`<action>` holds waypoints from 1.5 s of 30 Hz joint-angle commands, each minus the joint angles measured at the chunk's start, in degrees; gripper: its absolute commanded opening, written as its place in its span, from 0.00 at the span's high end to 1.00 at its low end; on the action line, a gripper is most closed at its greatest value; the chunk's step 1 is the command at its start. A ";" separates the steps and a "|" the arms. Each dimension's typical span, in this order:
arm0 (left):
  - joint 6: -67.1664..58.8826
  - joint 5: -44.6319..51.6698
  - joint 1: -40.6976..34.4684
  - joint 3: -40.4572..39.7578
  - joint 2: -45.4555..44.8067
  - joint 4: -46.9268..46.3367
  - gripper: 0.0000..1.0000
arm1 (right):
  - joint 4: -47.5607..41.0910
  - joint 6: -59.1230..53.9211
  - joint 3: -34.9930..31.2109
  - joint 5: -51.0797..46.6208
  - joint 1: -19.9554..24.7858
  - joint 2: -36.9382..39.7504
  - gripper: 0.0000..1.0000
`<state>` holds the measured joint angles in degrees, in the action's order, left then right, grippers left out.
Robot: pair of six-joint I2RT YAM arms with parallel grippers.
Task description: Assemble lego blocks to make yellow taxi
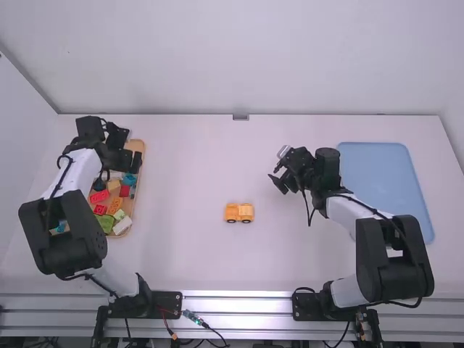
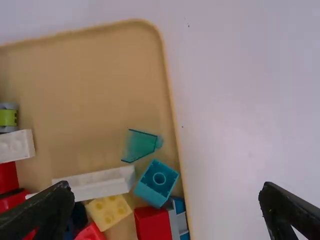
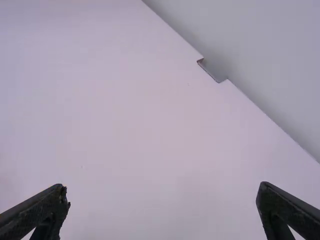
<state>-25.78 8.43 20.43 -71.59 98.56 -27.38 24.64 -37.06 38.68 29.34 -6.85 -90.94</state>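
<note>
While our left gripper [image 2: 164,192] hangs above the wooden tray [image 1: 140,147]: we have its fingers spread wide, with nothing held between them.

Teal brick [image 2: 156,183]: we find it in the tray, below that wide gap and close to the tray's rim. It is nearly square on top, so we read no long axis from it; its sides sit askew to the rim.

Clear teal piece [image 2: 140,145]: just beside the teal brick, farther off than it from the middle of the left gripper's gap.

Yellow vehicle [image 1: 239,212]: partly built, we judge; it sits upright on the table [image 1: 188,167], well apart from the left gripper, off to its right and nearer the arm bases. Its long axis runs side to side.

Right gripper [image 3: 162,193]: fingers likewise far apart, holding nothing. From it, the yellow vehicle lies to the left and nearer the bases, and this is the closer gripper of the two.

Coming move: we judge it a pick from the tray, and the left gripper is the one at hand. If we want the teal brick, we should turn the fingers to match its sides before lowering; the rim and the white brick [image 2: 100,184] beside it could catch a fingertip.
</note>
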 commanded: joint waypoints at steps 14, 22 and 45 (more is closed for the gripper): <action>-22.71 4.37 9.40 -9.01 7.48 -9.62 0.01 | -2.64 1.29 2.54 0.61 0.22 1.19 0.01; -35.89 4.24 12.20 -16.31 16.20 -16.51 0.01 | -9.84 1.22 7.39 0.55 0.22 1.19 0.01; -55.30 4.20 12.94 -16.20 17.71 -18.76 0.39 | -14.64 3.89 10.49 -0.48 0.48 1.19 0.01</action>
<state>-79.09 11.99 33.17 -87.13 115.55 -45.69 10.07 -34.17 47.40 28.93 -6.68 -90.94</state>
